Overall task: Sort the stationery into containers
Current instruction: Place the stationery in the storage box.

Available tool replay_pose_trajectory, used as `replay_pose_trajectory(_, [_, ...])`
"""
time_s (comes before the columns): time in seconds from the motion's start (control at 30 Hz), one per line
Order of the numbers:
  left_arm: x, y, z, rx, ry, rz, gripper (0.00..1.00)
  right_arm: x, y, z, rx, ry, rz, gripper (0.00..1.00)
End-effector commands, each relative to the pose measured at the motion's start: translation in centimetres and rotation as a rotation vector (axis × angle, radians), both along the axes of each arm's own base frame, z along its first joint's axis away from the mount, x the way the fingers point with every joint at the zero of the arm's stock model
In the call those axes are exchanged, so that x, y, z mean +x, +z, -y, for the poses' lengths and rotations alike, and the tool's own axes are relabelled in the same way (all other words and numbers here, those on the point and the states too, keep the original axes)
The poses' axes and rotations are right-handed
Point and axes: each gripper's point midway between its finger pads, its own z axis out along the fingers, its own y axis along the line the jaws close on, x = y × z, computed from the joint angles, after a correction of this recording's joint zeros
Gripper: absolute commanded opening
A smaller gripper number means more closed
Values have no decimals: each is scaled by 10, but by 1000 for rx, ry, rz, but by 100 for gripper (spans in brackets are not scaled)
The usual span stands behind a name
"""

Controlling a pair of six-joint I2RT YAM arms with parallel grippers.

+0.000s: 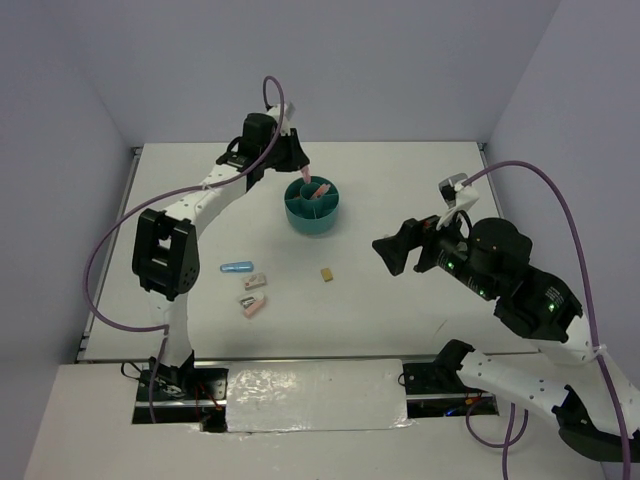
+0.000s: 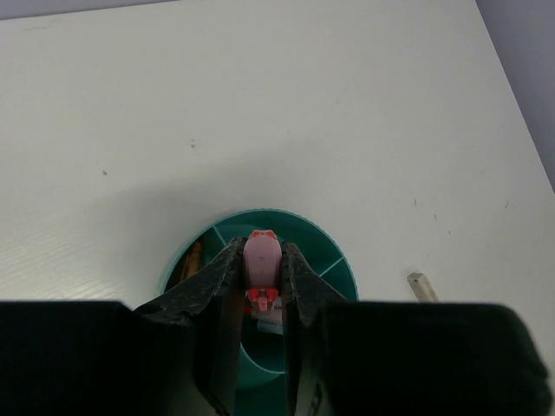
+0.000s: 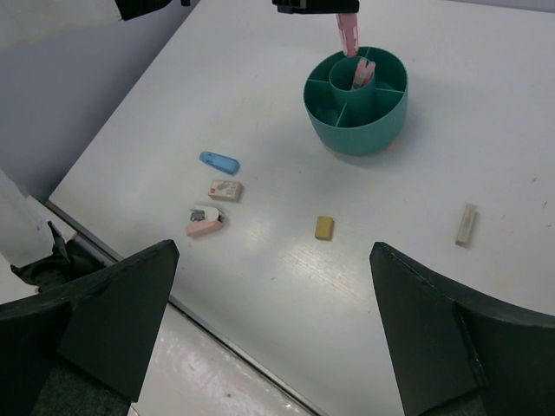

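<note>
Left gripper [image 2: 262, 276] was closed on a pink capsule [image 2: 261, 251], pinched on both sides between the black fingers [image 2: 221, 282], nose poking past the tips. The capsule's long axis ran along the fingers, pointing down, as the right wrist view showed. It hung right over the teal tub [image 3: 355, 130], clear of the rim and touching nothing; it looked to be over the far-left part near the centre ring, but the exact compartment could not be told. Pink-white pieces [image 3: 364, 73] already stood in the tub's middle. The likely next move was a straight drop or a short lowering with no sideways shift, so the left arm owned it. Right gripper [image 1: 385, 252] was wide open and empty, parked well right of the tub, above the table [image 1: 420, 320]. Left on the table, near side of the tub: a light-blue capsule [image 3: 218, 162], a pink-white block [image 3: 225, 190], a pink-and-grey piece [image 3: 206, 223] and a tan block [image 3: 323, 227]. A pale cream stick [image 3: 466, 224] lay off to the right, closer to the right arm.
</note>
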Motion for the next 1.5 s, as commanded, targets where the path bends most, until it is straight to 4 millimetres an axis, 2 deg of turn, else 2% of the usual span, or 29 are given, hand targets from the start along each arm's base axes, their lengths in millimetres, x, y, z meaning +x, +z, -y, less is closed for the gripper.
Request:
replay_pose_trajectory(0.0, [10,3,1,1,15,65,15,2,8,1,-22,4,19,100])
replay_pose_trajectory(0.17, [8,0,0,15,9,59,18,5,8,-8,-19,30,24,100])
replay_pose_trajectory(0.3, [6,5,0,12,1,70,18,7,6,-13,-22,44,18,100])
replay_pose_trajectory(0.5, [3,40,3,-19,-19,128,20,9,1,-16,-26,48,10,100])
replay_pose_trajectory(0.57, [5,46,0,-10,-6,144,20,9,0,-18,-23,53,7,100])
replay_pose_trajectory(0.8, [12,27,-11,45,-27,111,18,12,-2,-24,-34,69,0,100])
replay_pose_trajectory(1.0, [9,37,-17,13,-31,143,22,17,-5,-30,-41,73,-10,100])
replay_pose_trajectory(1.17, [11,15,-16,41,-56,106,24,20,-4,-33,-44,75,-10,100])
replay_pose_trajectory(1.37, [8,1,-15,35,-64,86,30,24,-3,-36,-51,73,-12,100])
replay_pose_trajectory(1.47, [6,-4,-15,29,-67,78,39,26,-3,-38,-51,73,-12,100])
